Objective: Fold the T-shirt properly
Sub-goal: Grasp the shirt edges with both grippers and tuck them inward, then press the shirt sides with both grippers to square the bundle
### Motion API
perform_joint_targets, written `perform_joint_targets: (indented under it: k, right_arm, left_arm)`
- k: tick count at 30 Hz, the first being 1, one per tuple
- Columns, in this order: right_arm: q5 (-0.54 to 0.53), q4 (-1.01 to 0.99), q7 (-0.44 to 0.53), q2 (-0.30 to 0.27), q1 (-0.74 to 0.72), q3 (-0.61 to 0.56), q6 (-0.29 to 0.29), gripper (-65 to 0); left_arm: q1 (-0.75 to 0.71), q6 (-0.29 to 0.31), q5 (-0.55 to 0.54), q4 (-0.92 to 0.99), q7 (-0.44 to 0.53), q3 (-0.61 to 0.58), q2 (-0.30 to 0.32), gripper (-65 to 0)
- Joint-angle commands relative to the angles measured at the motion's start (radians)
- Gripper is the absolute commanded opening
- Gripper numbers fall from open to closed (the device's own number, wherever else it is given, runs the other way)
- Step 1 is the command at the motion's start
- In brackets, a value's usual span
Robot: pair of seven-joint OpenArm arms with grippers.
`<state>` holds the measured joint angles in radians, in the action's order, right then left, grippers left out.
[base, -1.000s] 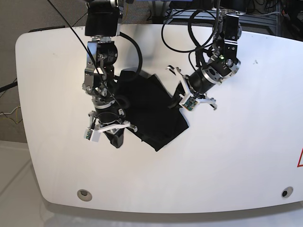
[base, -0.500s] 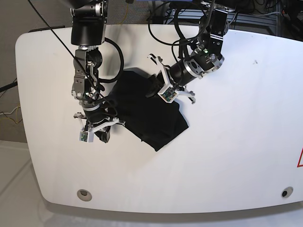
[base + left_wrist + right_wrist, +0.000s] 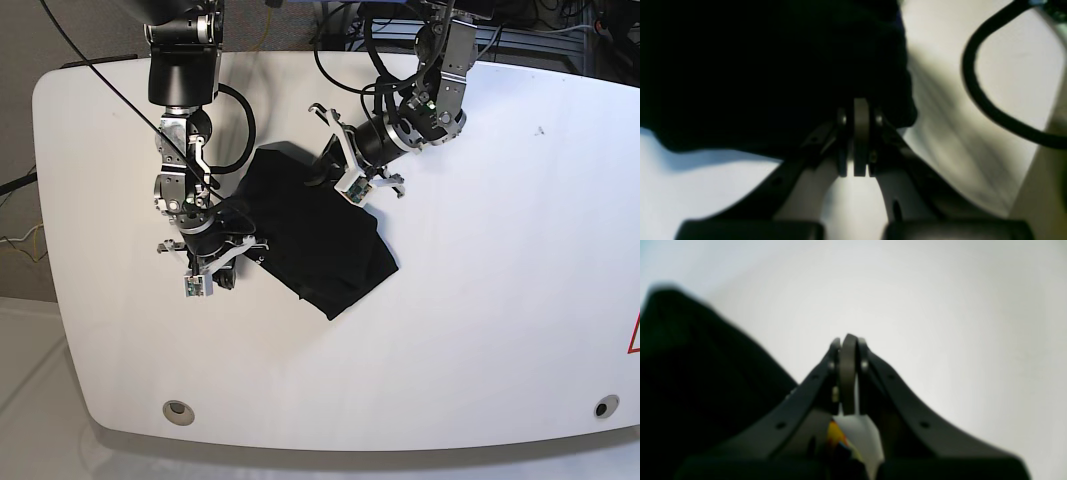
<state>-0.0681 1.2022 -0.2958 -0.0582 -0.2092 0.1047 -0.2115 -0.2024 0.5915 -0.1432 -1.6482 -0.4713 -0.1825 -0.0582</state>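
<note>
The black T-shirt (image 3: 320,240) lies bunched at the middle left of the white table (image 3: 480,300). My left gripper (image 3: 328,172) is at its upper edge. In the left wrist view its fingers (image 3: 861,103) are pressed together at the rim of the dark cloth (image 3: 756,66), which looks raised off the table. My right gripper (image 3: 222,280) is at the shirt's lower left edge. In the right wrist view it (image 3: 848,338) is shut with nothing between its tips over bare table, and the shirt (image 3: 690,373) is to its left. A blurred orange-and-white patch (image 3: 836,435) shows under its base.
A black cable (image 3: 973,83) loops over the table beside my left gripper. Two round holes (image 3: 178,409) (image 3: 600,408) sit near the table's front edge. A red mark (image 3: 633,335) is at the right edge.
My left gripper moved left onto the shirt's upper edge. My right gripper lowered toward the shirt's lower left edge. The shirt's upper right part has bunched leftward.
</note>
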Motion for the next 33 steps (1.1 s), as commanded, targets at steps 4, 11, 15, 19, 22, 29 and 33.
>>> perform_joint_targets:
  k: [4, 11, 15, 19, 22, 29, 33]
  right_arm:
    - [0.057, 0.015, 0.004, -0.004, -0.019, 0.002, -0.029, -65.0]
    - [0.063, 0.034, -0.072, -0.015, 0.014, 0.003, -0.033, -65.0]
    - [0.063, 0.09, -0.078, -0.022, 0.055, 0.002, -0.033, -65.0]
    - [0.063, 0.132, -0.082, -0.022, 0.098, 0.002, -0.032, -65.0]
    - [0.061, 0.153, -0.11, -0.021, 0.126, 0.002, -0.032, -65.0]
    - [0.063, 0.207, -0.131, 0.013, 0.187, 0.003, -0.024, -65.0]
    - [0.063, 0.247, -0.136, 0.024, 0.224, 0.003, -0.019, -65.0]
  left_arm:
    - [0.013, -0.002, -0.023, 0.021, 0.03, 0.036, -0.004, -65.0]
    - [0.016, 0.002, -0.025, 0.035, 0.032, 0.087, 0.014, -65.0]
    - [0.042, 0.002, -0.028, 0.038, 0.032, 0.096, 0.059, -65.0]
    - [0.051, 0.003, -0.029, 0.038, 0.033, 0.105, 0.082, -65.0]
    - [0.068, 0.003, -0.029, 0.038, 0.033, 0.14, 0.085, -65.0]
    - [0.097, 0.018, -0.029, 0.07, 0.033, 0.185, 0.087, -65.0]
    - [0.12, 0.051, -0.029, 0.093, 0.033, 0.193, 0.087, -65.0]
